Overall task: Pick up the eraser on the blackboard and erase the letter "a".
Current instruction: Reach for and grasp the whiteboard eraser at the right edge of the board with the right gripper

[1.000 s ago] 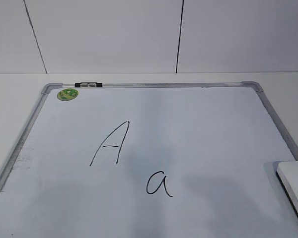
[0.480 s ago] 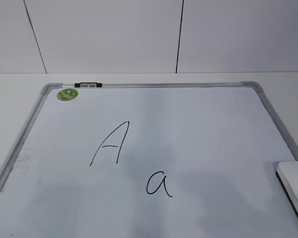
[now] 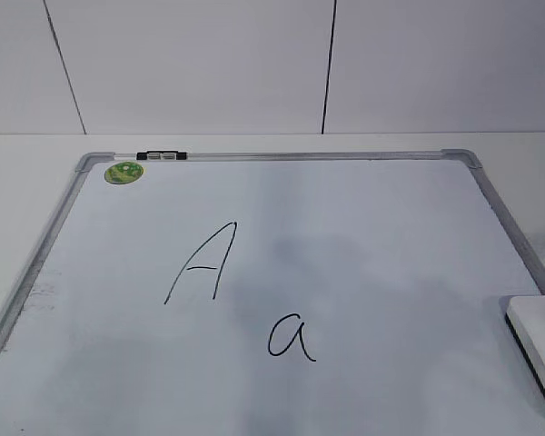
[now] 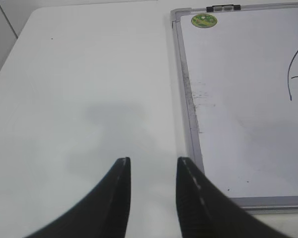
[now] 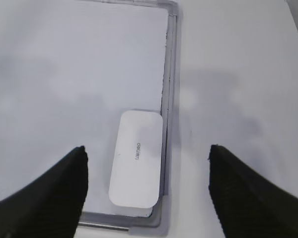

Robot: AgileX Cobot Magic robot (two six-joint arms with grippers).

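Note:
The blackboard (image 3: 372, 236) is a white board with a grey frame, lying flat. The small letter "a" (image 3: 291, 338) is written near its front middle, right of and below a capital "A" (image 3: 203, 263). The white eraser (image 3: 538, 338) lies at the board's right edge; in the right wrist view the eraser (image 5: 136, 157) lies flat against the frame. My right gripper (image 5: 146, 153) is wide open above it, one finger on each side, not touching. My left gripper (image 4: 153, 163) is open and empty over the table, left of the board's frame (image 4: 185, 99). Neither gripper shows in the exterior view.
A green sticker (image 3: 123, 172) and a black-and-silver clip (image 3: 162, 156) sit at the board's far left corner. White table (image 4: 89, 89) surrounds the board. A white panelled wall (image 3: 254, 64) stands behind.
A faint shadow has shifted over the middle of the board. The eraser, board and letters have not moved.

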